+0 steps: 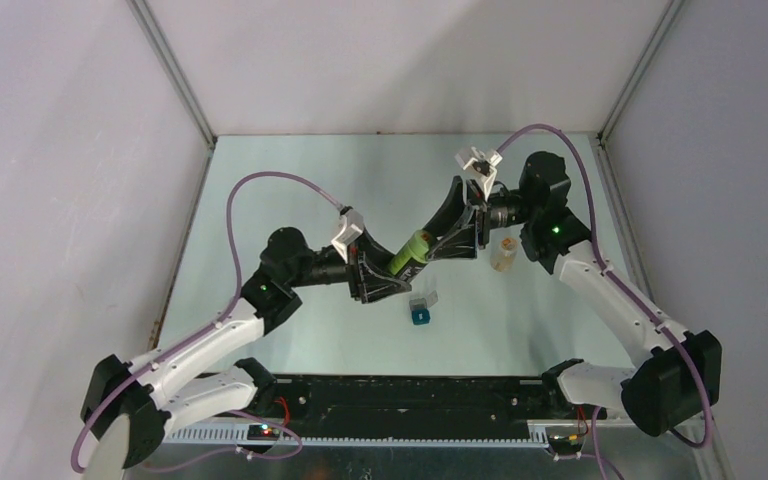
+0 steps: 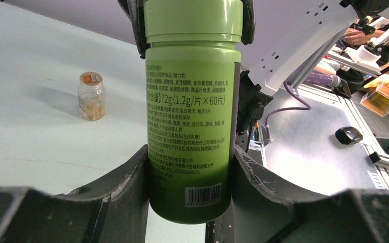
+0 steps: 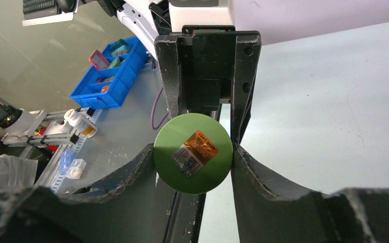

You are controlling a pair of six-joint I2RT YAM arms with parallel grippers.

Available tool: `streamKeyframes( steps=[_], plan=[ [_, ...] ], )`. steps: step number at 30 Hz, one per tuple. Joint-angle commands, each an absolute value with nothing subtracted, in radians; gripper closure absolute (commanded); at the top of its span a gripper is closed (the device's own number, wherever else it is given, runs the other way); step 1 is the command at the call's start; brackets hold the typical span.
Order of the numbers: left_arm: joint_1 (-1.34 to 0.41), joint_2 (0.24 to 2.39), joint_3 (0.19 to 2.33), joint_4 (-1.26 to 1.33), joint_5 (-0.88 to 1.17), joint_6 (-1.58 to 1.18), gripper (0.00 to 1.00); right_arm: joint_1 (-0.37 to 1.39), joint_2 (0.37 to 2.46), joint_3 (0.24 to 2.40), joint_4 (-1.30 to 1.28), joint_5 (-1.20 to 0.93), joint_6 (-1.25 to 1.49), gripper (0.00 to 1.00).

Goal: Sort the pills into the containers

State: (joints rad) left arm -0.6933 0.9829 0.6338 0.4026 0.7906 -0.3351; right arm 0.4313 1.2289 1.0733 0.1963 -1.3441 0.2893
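Observation:
The lime-green bottle (image 1: 408,252) with its lime-green cap is held tilted in the air between both arms. My left gripper (image 1: 388,268) is shut on the bottle's lower body (image 2: 192,116), a finger on each side. My right gripper (image 1: 447,243) is shut on the cap (image 3: 193,153), whose flat top carries an orange sticker. The right fingers (image 2: 140,30) show around the cap in the left wrist view. The pale beige bottle with the orange top (image 1: 503,254) stands upright on the table right of the grippers, and it also shows in the left wrist view (image 2: 91,96). No loose pills show.
A small clear case with a teal object (image 1: 421,308) lies on the table (image 1: 290,200) just in front of the grippers. Grey walls enclose the table at the left, back and right. A black rail (image 1: 410,395) runs along the near edge.

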Motion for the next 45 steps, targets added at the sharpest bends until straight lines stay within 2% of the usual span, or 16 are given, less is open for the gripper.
streamKeyframes(
  steps=[1, 8, 10, 12, 13, 14, 15, 17, 19, 27, 32, 34, 37, 41, 44, 45],
  plan=[
    [-0.695, 0.987, 0.653, 0.392, 0.887, -0.328, 1.00, 0.403, 1.173, 1.086, 0.173, -1.334, 0.220, 0.92],
    [-0.694, 1.038, 0.664, 0.474, 0.902, -0.435, 1.00, 0.406, 1.117, 1.086, 0.064, -1.329, 0.069, 0.88],
    [-0.696, 1.044, 0.657, 0.491, 0.861, -0.451, 1.00, 0.409, 1.119, 1.085, 0.072, -1.285, 0.112, 0.83],
    [-0.696, 1.043, 0.652, 0.489, 0.815, -0.447, 1.00, 0.419, 1.123, 1.086, 0.068, -1.214, 0.158, 0.69],
    [-0.696, 1.042, 0.653, 0.484, 0.793, -0.437, 1.00, 0.426, 1.123, 1.086, 0.043, -1.149, 0.169, 0.52],
    [-0.696, 1.038, 0.653, 0.474, 0.757, -0.431, 1.00, 0.441, 1.123, 1.086, 0.025, -1.116, 0.169, 0.44],
    [-0.695, 1.035, 0.652, 0.472, 0.740, -0.420, 1.00, 0.458, 1.122, 1.086, -0.025, -1.058, 0.169, 0.29],
    [-0.695, 1.024, 0.649, 0.465, 0.698, -0.405, 1.00, 0.477, 1.120, 1.085, -0.064, -0.986, 0.201, 0.15],
    [-0.696, 1.016, 0.645, 0.462, 0.669, -0.390, 1.00, 0.491, 1.113, 1.072, -0.035, -0.925, 0.298, 0.11],
    [-0.694, 1.016, 0.653, 0.403, 0.632, -0.338, 1.00, 0.533, 1.087, 1.046, 0.029, -0.664, 0.613, 0.11],
    [-0.696, 1.017, 0.652, 0.395, 0.618, -0.339, 1.00, 0.533, 1.104, 1.074, -0.035, -0.665, 0.614, 0.28],
    [-0.694, 1.016, 0.653, 0.393, 0.614, -0.339, 1.00, 0.535, 1.117, 1.090, -0.075, -0.666, 0.593, 0.30],
    [-0.696, 1.012, 0.651, 0.389, 0.608, -0.337, 1.00, 0.535, 1.129, 1.111, -0.142, -0.646, 0.554, 0.20],
    [-0.696, 1.009, 0.649, 0.389, 0.598, -0.336, 1.00, 0.535, 1.125, 1.120, -0.183, -0.612, 0.523, 0.15],
    [-0.695, 1.011, 0.650, 0.392, 0.594, -0.337, 1.00, 0.535, 1.129, 1.123, -0.193, -0.618, 0.520, 0.20],
    [-0.695, 1.012, 0.652, 0.392, 0.595, -0.339, 1.00, 0.535, 1.132, 1.124, -0.194, -0.631, 0.520, 0.27]
  ],
)
